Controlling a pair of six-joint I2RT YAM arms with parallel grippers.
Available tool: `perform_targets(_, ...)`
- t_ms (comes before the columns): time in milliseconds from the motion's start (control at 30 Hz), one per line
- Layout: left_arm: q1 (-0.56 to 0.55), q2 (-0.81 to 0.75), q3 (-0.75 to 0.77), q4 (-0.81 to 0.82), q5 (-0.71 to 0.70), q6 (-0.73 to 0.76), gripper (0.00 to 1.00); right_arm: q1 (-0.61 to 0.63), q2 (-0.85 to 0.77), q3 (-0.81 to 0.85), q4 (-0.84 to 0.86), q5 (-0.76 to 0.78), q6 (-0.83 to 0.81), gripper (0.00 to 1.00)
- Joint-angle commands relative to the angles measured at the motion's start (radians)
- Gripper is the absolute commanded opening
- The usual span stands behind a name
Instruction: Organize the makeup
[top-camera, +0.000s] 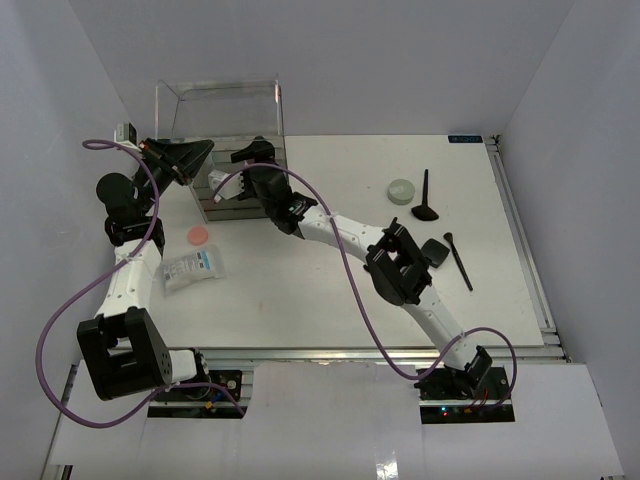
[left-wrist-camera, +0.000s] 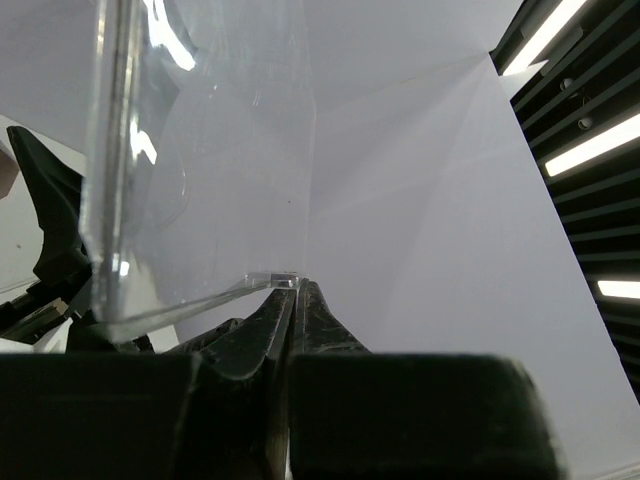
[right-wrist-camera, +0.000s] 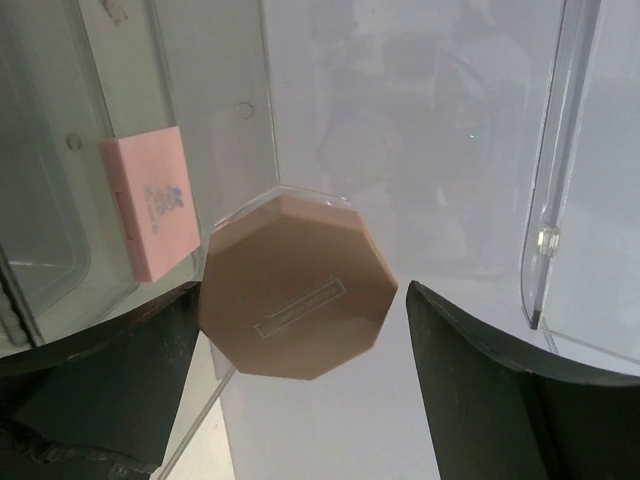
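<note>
Inside the clear box (right-wrist-camera: 560, 200), my right end effector (right-wrist-camera: 302, 300) stands spread around the brown compact (right-wrist-camera: 295, 295), which sits near the pink palette (right-wrist-camera: 150, 200). I'd back straight out, nudging neither. My left end effector (left-wrist-camera: 293, 300), pressed together at the box's edge, should hold steady.

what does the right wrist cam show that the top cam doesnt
Only the right wrist view: a brown octagonal compact between the fingers of the open right end effector, and a pink palette behind a clear wall.
Only the top view: a pink disc, a white packet, a grey-green disc and two brushes out on the table, plus both arms.
Both: the clear box, with the right end effector reaching into it.
</note>
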Motion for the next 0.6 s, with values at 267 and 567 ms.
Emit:
perform_targets(267, -0.004, -0.025, 0.053, 0.046, 0.002, 0.004, 0.0, 0.085, -0.224, -0.186, -0.061, -0.057, 0.06, 0.95)
perform_targets(567, -0.004, -0.025, 0.062, 0.036, 0.003, 0.01, 0.01, 0.127, -0.36, -0.298, -0.207, -0.125, 0.153, 0.95)
